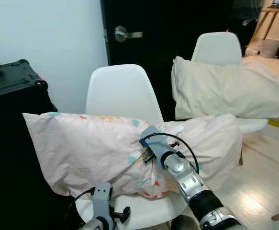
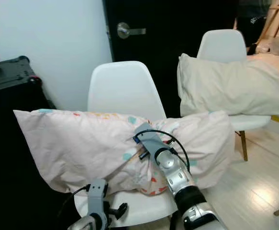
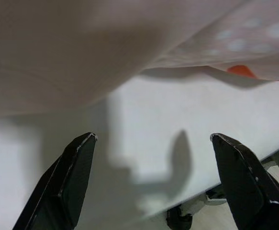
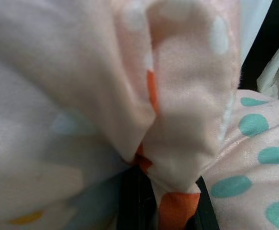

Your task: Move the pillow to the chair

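1. A long pale pink pillow with coloured dots and orange patches [image 1: 82, 148] lies across the seat of a white moulded plastic chair [image 1: 122, 91], its ends hanging past the seat on both the left and right sides.
2. The right gripper [image 4: 161, 201] is buried in the middle of the pillow's near side; its black fingers are pressed together on a bunched fold of the pink fabric.
3. The left gripper [image 3: 151, 184] hangs low at the near left edge of the seat, below the pillow's underside, with its two black fingers [image 3: 65, 184] spread wide apart and holding nothing.
4. To the far right, a plain cream pillow [image 1: 225, 88] leans on a second white chair [image 1: 217, 47].
5. A black hard case [image 1: 10, 79] stands on the left, and a dark door with a silver lever handle [image 1: 125, 33] is behind the chairs.
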